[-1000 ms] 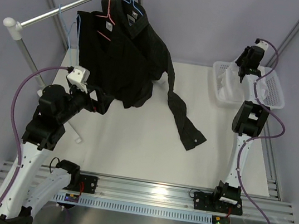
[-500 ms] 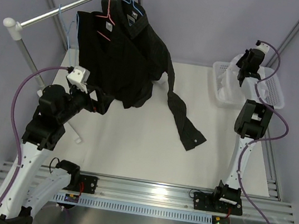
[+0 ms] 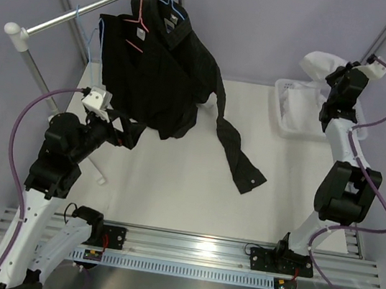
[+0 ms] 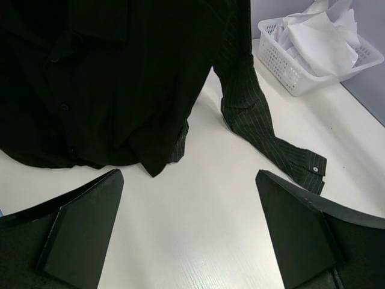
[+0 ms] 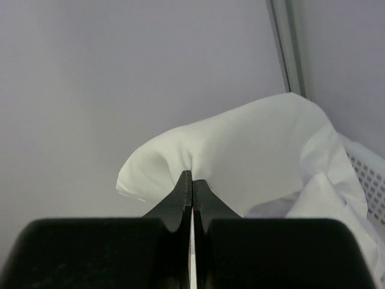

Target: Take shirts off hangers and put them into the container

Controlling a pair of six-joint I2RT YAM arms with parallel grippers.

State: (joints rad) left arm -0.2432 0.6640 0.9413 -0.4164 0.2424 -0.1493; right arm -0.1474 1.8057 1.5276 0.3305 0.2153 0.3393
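Our right gripper [image 5: 191,176] pinches shut on a fold of the soft, floppy white shirt [image 5: 240,150]; thick folds hold best. Our left gripper [image 4: 187,198] is wide open, empty.

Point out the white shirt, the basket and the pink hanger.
white shirt [image 5: 240,150], right wrist view, on its raised fold.
basket [image 4: 278,57], left wrist view, on its near lattice wall.
pink hanger [image 3: 137,5], top view, on its neck below the hook.

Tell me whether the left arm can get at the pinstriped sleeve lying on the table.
Probably yes. The left gripper is open and faces the pinstriped sleeve, with only bare table between them; nothing blocks the way.
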